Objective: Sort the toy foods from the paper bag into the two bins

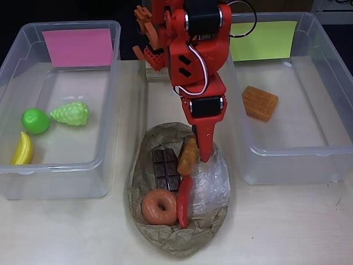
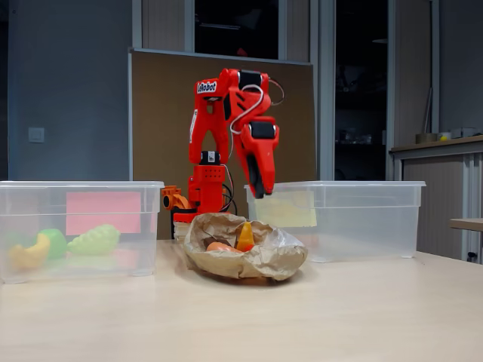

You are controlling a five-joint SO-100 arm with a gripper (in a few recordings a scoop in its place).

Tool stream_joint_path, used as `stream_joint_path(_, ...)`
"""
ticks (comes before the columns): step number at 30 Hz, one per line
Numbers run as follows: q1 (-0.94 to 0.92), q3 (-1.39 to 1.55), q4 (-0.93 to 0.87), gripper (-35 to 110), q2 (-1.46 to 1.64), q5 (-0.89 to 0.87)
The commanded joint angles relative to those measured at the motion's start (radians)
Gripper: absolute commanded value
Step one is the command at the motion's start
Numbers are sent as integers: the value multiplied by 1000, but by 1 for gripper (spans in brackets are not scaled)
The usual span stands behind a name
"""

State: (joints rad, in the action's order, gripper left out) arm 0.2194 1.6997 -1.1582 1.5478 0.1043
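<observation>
The crumpled paper bag (image 1: 144, 182) (image 2: 264, 260) lies between the two bins. In it are the chocolate bar (image 1: 165, 168), donut (image 1: 160, 206) (image 2: 219, 246), red chili (image 1: 185, 201) and croissant (image 1: 187, 155) (image 2: 244, 235), which sticks up on end. My red gripper (image 1: 205, 154) (image 2: 258, 194) points down over the bag's far side. It is just right of the croissant in the overhead view and a little above it in the fixed view. It is part open and holds nothing. The pink-label bin (image 1: 107, 110) (image 2: 143, 226) holds the apple (image 1: 35, 120), grapes (image 1: 70, 113) and banana (image 1: 23, 149). The yellow-green-label bin (image 1: 309, 149) (image 2: 362, 219) holds the waffle (image 1: 260, 102).
A clear shiny plastic patch (image 1: 212, 176) covers the bag's right side. The arm's base (image 1: 151, 49) stands at the table's far edge between the bins. Bare tabletop (image 1: 287, 226) runs along the near edge in front of the bag and bins.
</observation>
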Motion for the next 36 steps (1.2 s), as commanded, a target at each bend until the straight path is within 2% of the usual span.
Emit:
stream_joint_path(1, 8, 34, 20, 20, 14, 140)
stream_joint_path(8, -18, 75, 28, 28, 18, 316)
stream_joint_path(20, -86, 137, 6, 29, 20, 508)
stream_joint_path(36, -34, 229, 163, 26, -98, 495)
